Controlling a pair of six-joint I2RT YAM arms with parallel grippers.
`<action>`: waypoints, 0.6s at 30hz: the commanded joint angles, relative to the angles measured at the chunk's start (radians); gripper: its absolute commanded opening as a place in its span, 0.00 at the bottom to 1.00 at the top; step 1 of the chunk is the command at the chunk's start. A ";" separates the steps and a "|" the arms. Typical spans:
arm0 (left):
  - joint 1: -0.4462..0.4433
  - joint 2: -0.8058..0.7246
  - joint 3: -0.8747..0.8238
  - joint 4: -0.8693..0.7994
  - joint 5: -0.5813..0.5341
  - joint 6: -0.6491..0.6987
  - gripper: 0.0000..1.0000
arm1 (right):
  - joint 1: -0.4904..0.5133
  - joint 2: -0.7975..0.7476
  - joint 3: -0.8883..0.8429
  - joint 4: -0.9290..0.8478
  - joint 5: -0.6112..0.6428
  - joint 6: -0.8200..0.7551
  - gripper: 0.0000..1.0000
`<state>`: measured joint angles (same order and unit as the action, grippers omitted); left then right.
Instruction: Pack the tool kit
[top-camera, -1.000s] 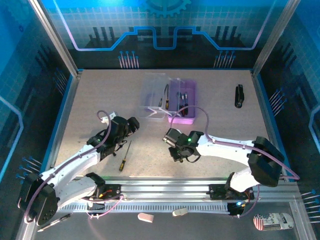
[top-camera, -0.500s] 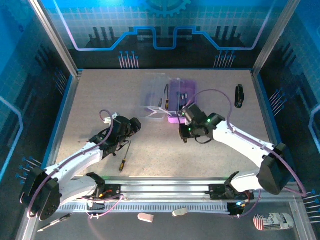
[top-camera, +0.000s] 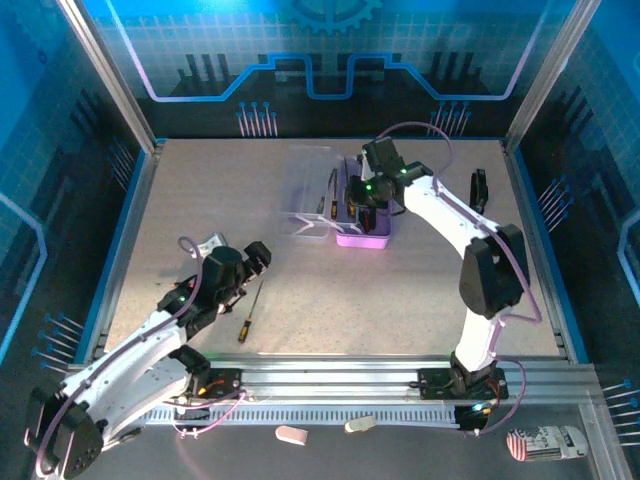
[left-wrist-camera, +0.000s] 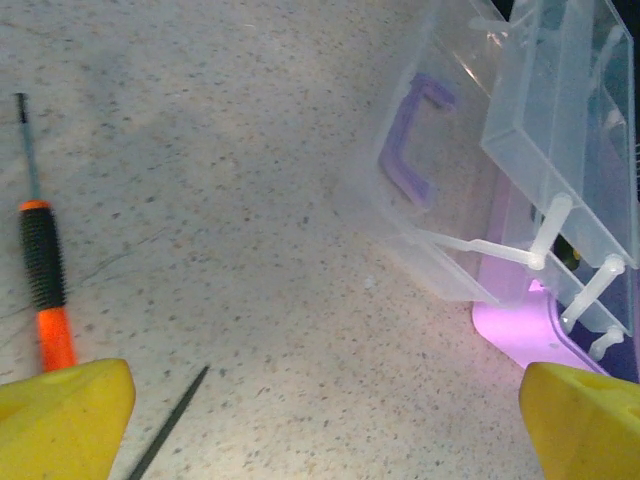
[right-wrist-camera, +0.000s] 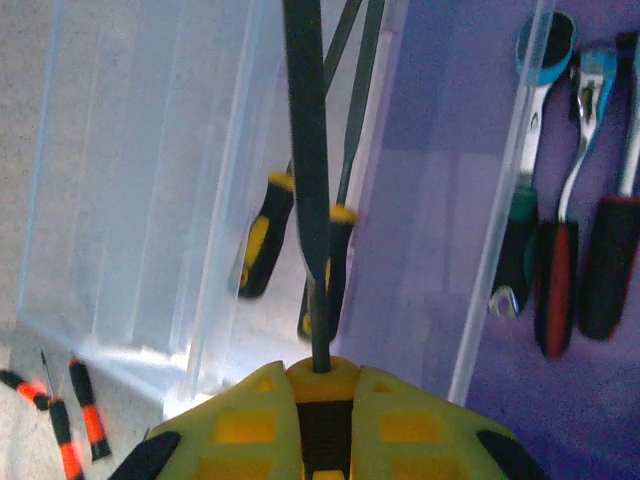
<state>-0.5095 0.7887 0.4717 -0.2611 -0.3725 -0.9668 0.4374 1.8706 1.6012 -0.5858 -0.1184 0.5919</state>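
Observation:
The tool kit case (top-camera: 365, 232) lies open at the back middle of the table, its clear lid (top-camera: 308, 185) to the left of the purple base. My right gripper (top-camera: 362, 195) hangs over the case, shut on a black-yellow handled tool (right-wrist-camera: 305, 150) whose dark shaft points away. Two more black-yellow handled tools (right-wrist-camera: 265, 235) lie in the clear half below it. My left gripper (top-camera: 257, 256) stands open low over the table, fingertips (left-wrist-camera: 60, 420) wide apart, nothing between them. An orange-black screwdriver (top-camera: 247, 314) lies on the table beside it; in the left wrist view this screwdriver (left-wrist-camera: 45, 290) sits at the left.
Small wrenches (right-wrist-camera: 545, 250) lie in the purple base. A black oblong object (top-camera: 478, 192) rests at the back right. Three orange-black screwdrivers (right-wrist-camera: 90, 420) lie on the table left of the lid. The case's purple handle (left-wrist-camera: 410, 150) faces my left gripper.
My right arm has swung from the front middle of the table back to the case, with the tool in its grip. The left arm has drawn back slightly toward the near left.

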 joint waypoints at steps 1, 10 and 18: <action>0.008 -0.078 -0.032 -0.066 -0.053 -0.001 0.99 | -0.006 0.088 0.081 -0.008 -0.046 0.036 0.14; 0.009 -0.150 -0.045 -0.094 -0.074 0.007 0.99 | -0.005 0.160 0.091 0.053 0.036 0.086 0.16; 0.008 -0.111 -0.031 -0.081 -0.065 0.007 0.99 | -0.005 0.154 0.084 0.052 0.039 0.100 0.25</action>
<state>-0.5083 0.6712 0.4393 -0.3355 -0.4225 -0.9665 0.4374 2.0247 1.6787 -0.5446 -0.0864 0.6773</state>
